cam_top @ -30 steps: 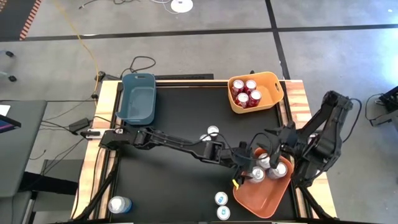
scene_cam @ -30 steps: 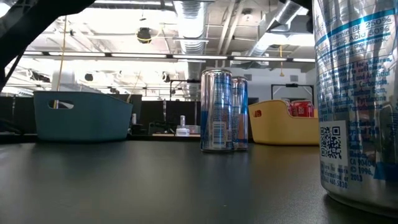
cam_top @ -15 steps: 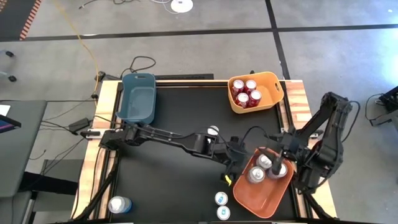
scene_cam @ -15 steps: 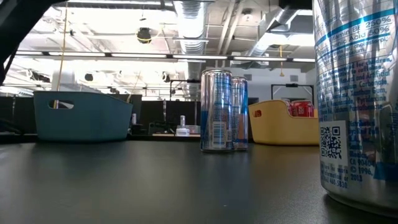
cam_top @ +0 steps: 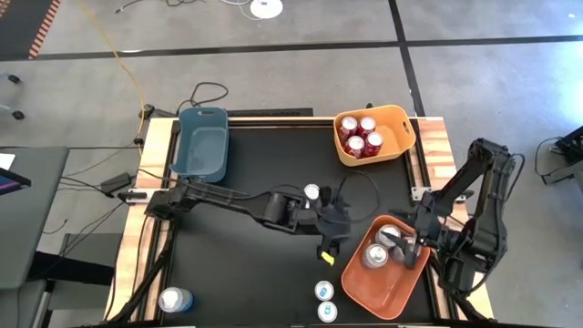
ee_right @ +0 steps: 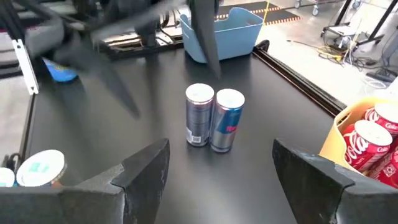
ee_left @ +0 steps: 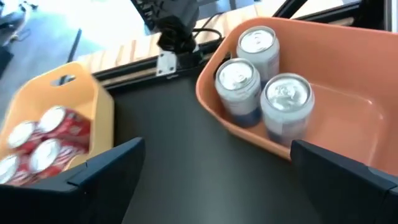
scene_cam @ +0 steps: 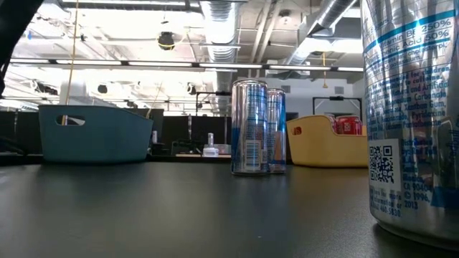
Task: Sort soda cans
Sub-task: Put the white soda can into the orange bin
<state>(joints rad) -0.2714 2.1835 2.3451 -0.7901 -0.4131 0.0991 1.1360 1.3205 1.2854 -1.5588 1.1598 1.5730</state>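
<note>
A black table [cam_top: 246,273] is being shown from above, filling the centre of the overhead frame, with the left arm [cam_top: 228,200] being stretched across it from the left edge toward the middle. A dark blue bin [cam_top: 202,146] is being kept at the upper left of the table, a yellow bin [cam_top: 399,137] at the upper right, and an orange bin [cam_top: 387,292] at the lower right. The left gripper [cam_top: 328,239] is being held with its fingers spread wide and gripping nothing, just left of the orange bin's rim. The right gripper [cam_top: 407,251] is being held over the orange bin at the right of the frame, its fingers parted and closed on nothing. Four red cans [cam_top: 361,135] are being stored in the yellow bin, and three silver cans [ee_left: 261,81] are being kept upright, close together, in the orange bin. A pair of cans [ee_right: 214,118], one silver and one blue, is being left standing side by side near the table's centre. Two more cans [cam_top: 325,301] are being left at the lower middle of the frame, and one blue can [cam_top: 175,299] at the lower left corner of the table.
</note>
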